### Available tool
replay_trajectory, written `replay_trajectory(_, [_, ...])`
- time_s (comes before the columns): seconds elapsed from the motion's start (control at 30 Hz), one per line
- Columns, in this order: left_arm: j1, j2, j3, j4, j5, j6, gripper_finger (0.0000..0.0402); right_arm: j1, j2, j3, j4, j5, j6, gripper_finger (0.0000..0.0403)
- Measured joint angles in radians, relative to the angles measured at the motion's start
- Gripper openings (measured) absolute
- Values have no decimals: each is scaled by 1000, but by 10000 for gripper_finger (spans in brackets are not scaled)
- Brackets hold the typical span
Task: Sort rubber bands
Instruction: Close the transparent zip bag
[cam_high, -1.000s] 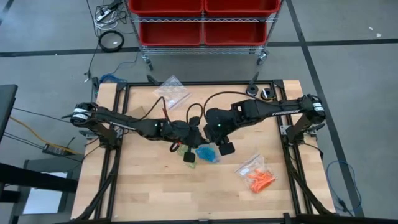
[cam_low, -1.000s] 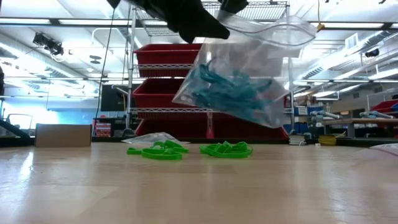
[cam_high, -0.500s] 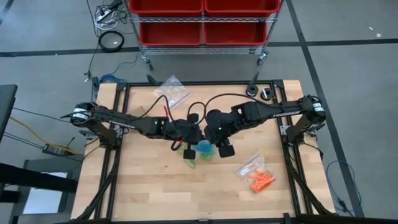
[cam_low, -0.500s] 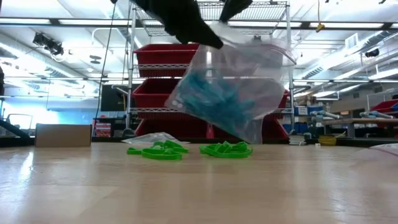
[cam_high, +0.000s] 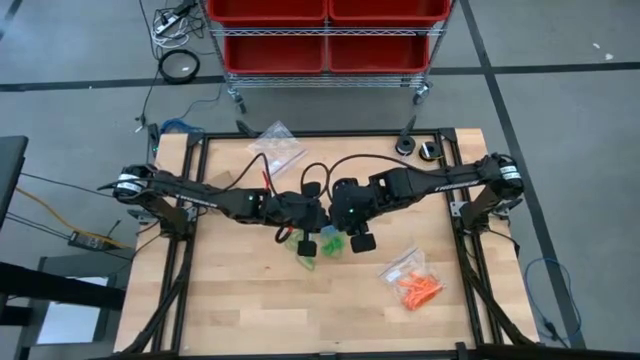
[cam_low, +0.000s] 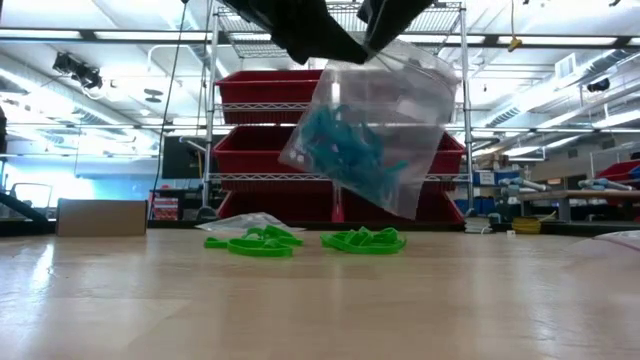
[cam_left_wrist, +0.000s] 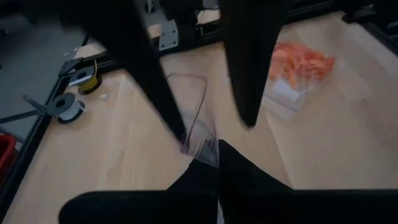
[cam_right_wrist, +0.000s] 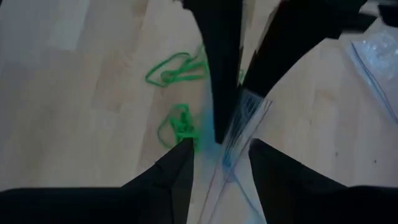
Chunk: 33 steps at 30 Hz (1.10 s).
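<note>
A: Low view, nearest first: green rubber bands lie loose on the surface.

B: Above them?

A: Left gripper fingers clamped on the clear bag of blue bands; right gripper fingers apart around its rim.

B: Handling?

A: Light, limp, slippery; hold the top edge.

So the wooden table is the anchor here. Right behind its far edge there's a metal rack on wheels with red bins. An empty clear plastic bag lies near the table's far edge, left of centre. Another clear bag rests toward the near right corner. Off the far left corner, a coil of black cable lies on the grey floor.
</note>
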Motion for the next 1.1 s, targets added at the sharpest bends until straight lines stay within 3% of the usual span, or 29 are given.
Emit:
replay_trajectory(0.63, [-31, 0, 0, -14, 19, 26, 1, -12, 0, -17, 12, 8, -84, 86])
replay_trajectory(1.1, [-31, 0, -1, 3, 18, 29, 1, -23, -2, -17, 19, -104, -91, 64])
